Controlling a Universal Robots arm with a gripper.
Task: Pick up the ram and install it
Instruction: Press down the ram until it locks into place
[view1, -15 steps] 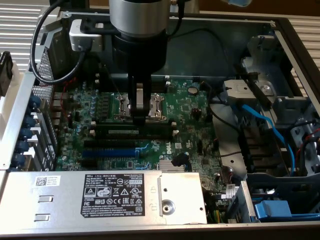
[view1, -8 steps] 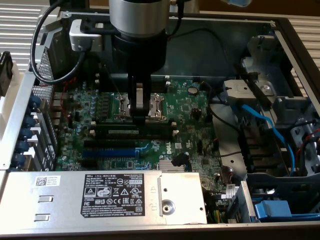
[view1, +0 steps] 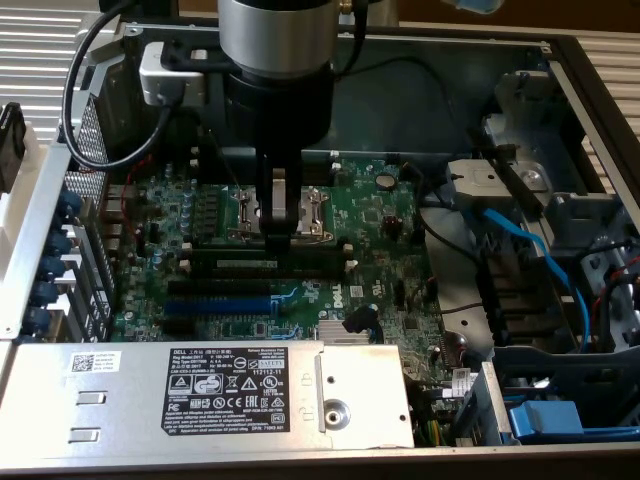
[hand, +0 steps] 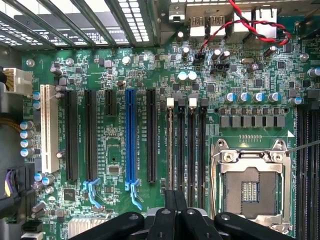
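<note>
Pincer (view1: 284, 236): low over the board, centre frame; open or closed, I cannot tell.
Ram (view1: 262, 263): lying along the memory slots (hand: 186, 145), just under the pincer.
Socket (hand: 250, 187): beside the slots.

Motherboard (hand: 125, 75): we see a matt green circuit board.
CPU socket (hand: 250, 187): bare metal frame, shiny to us.
Power supply (view1: 130, 395): dull grey sheet metal; its label (view1: 235, 385) looks like paper.
Expansion slots (hand: 131, 135): we read smooth plastic.
Gripper (hand: 175, 222): matt black fingers.
Cables (view1: 520, 235): we see glossy blue sheathing.
</note>
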